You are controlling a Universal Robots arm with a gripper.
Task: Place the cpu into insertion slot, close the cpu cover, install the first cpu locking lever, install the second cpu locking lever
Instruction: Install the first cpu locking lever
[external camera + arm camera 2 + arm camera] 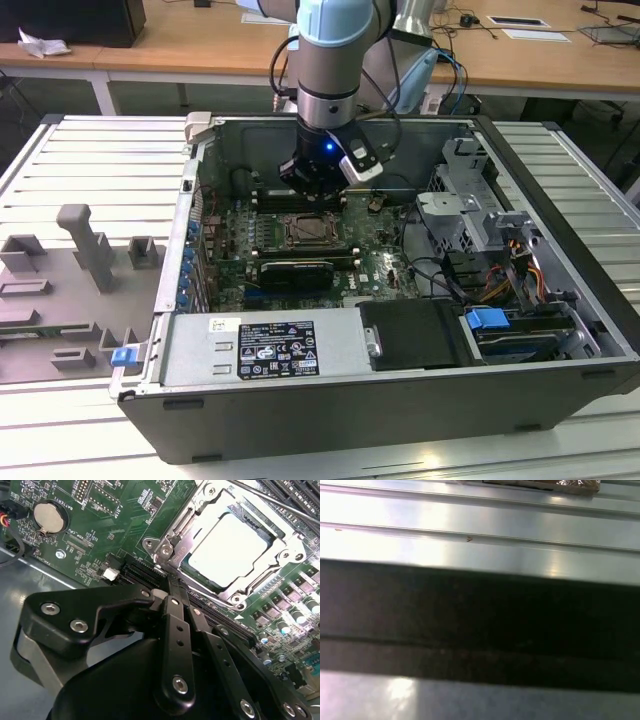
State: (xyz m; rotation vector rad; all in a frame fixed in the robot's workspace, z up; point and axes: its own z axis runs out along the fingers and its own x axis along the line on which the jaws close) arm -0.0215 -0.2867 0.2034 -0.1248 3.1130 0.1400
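Observation:
The cpu, a pale silver square, lies in the insertion slot on the green motherboard. The cpu cover lies flat over it, its window framing the chip. A thin metal lever rod runs along the far side of the socket. My gripper has its black fingers pressed together, tips just off one corner of the socket, with nothing seen between them. In the exterior view the gripper hangs straight down just behind the insertion slot.
The open computer case has a power supply box along its front, a metal drive cage and cables on the exterior view's right. A round coin battery sits on the board. Grey fixtures stand outside the case.

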